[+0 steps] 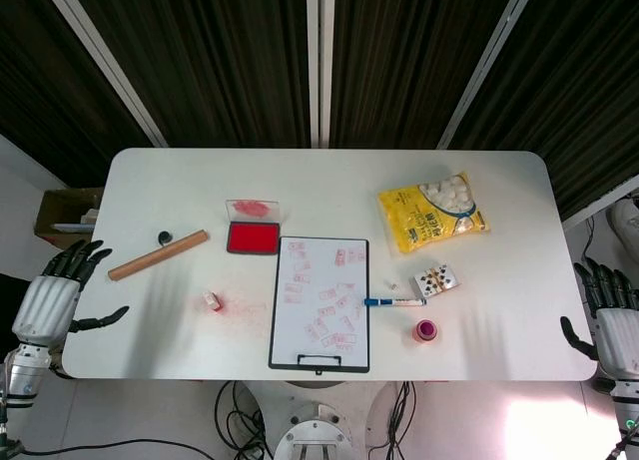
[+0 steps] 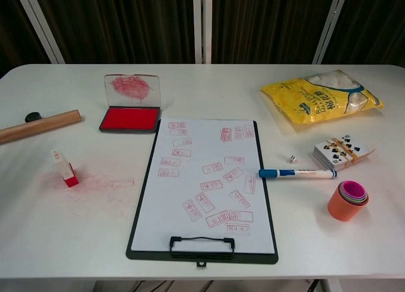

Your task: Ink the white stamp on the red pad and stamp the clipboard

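The white stamp (image 1: 212, 300) (image 2: 64, 167) with a red base stands on the table left of the clipboard, on a patch of red smears. The red ink pad (image 1: 253, 237) (image 2: 130, 119) lies open beyond it, its clear lid raised. The clipboard (image 1: 321, 301) (image 2: 205, 185) holds white paper covered with several red stamp marks. My left hand (image 1: 55, 292) hovers off the table's left edge, fingers spread, holding nothing. My right hand (image 1: 609, 314) is at the table's right edge, fingers apart and empty. Neither hand shows in the chest view.
A wooden rod (image 1: 158, 255) (image 2: 38, 126) and a small black cap (image 1: 165, 237) lie at the left. A blue marker (image 1: 394, 301) (image 2: 297, 173), playing cards (image 1: 436, 279) (image 2: 342, 151), stacked cups (image 1: 425, 330) (image 2: 348, 200), a die (image 2: 292, 158) and a yellow snack bag (image 1: 431, 214) (image 2: 323, 99) are right of the clipboard.
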`<action>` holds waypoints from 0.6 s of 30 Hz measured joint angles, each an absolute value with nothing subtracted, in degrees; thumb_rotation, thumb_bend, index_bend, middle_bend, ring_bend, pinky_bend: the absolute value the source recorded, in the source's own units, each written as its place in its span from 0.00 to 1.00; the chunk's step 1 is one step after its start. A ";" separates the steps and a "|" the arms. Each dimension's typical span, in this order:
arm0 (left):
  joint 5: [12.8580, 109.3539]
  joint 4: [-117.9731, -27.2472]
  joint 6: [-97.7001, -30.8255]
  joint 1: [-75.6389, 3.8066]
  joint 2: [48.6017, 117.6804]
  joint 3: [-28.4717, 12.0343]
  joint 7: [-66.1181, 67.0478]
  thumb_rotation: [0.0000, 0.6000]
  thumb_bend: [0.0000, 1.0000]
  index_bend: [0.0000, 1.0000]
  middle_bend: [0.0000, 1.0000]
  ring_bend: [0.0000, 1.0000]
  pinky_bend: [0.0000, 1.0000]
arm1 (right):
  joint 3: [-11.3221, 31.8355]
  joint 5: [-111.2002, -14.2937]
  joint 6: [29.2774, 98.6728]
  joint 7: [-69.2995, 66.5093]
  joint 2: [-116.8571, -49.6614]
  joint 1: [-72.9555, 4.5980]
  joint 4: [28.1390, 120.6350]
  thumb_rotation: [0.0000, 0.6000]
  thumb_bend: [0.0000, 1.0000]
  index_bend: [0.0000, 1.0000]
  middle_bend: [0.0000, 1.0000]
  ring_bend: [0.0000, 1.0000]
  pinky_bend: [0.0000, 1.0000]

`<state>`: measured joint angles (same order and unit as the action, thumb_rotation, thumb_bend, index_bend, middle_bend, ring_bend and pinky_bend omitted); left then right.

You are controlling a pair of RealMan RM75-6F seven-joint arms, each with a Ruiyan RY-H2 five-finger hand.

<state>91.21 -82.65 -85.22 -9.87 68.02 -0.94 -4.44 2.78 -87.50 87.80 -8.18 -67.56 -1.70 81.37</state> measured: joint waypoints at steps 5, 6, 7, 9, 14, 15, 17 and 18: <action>91.03 -82.73 -85.13 -9.69 68.05 -0.79 -4.44 0.48 0.12 0.17 0.11 0.07 0.19 | 2.78 -87.74 87.80 -8.65 -67.73 -1.77 81.11 1.00 0.27 0.00 0.00 0.00 0.00; 91.13 -82.65 -85.17 -9.65 68.12 -0.71 -4.45 0.48 0.12 0.17 0.11 0.07 0.19 | 2.77 -87.85 87.90 -8.69 -67.77 -1.77 81.05 1.00 0.28 0.00 0.00 0.00 0.00; 91.33 -82.54 -85.26 -9.60 68.22 -0.60 -4.47 0.48 0.12 0.17 0.11 0.07 0.19 | 2.75 -87.96 88.01 -8.74 -67.84 -1.75 80.98 1.00 0.28 0.00 0.00 0.00 0.00; 91.73 -82.39 -85.39 -9.55 68.33 -0.41 -4.56 0.51 0.12 0.17 0.11 0.07 0.19 | 2.73 -88.04 88.13 -8.84 -67.89 -1.70 80.92 1.00 0.27 0.00 0.00 0.00 0.00; 93.25 -82.18 -85.71 -9.84 68.45 -0.06 -5.07 0.69 0.12 0.17 0.11 0.07 0.19 | 2.99 -88.07 88.73 -9.19 -67.84 -1.56 81.02 1.00 0.28 0.00 0.00 0.00 0.00; 93.59 -82.14 -85.77 -9.95 68.47 -0.01 -5.17 0.75 0.12 0.17 0.11 0.07 0.19 | 3.04 -88.07 88.80 -9.21 -67.82 -1.56 81.05 1.00 0.28 0.00 0.00 0.00 0.00; 94.49 -82.03 -85.76 -10.31 68.57 0.16 -5.30 0.92 0.13 0.17 0.11 0.07 0.19 | 3.23 -88.06 89.02 -9.26 -67.76 -1.57 81.21 1.00 0.27 0.00 0.00 0.00 0.00; 94.95 -81.98 -85.65 -10.54 68.60 0.29 -5.26 0.96 0.13 0.17 0.11 0.07 0.19 | 3.29 -88.09 89.07 -9.27 -67.74 -1.59 81.27 1.00 0.27 0.00 0.00 0.00 0.00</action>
<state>94.95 -81.98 -85.65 -10.54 68.60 0.29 -5.26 3.29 -88.09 89.07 -9.27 -67.74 -1.59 81.27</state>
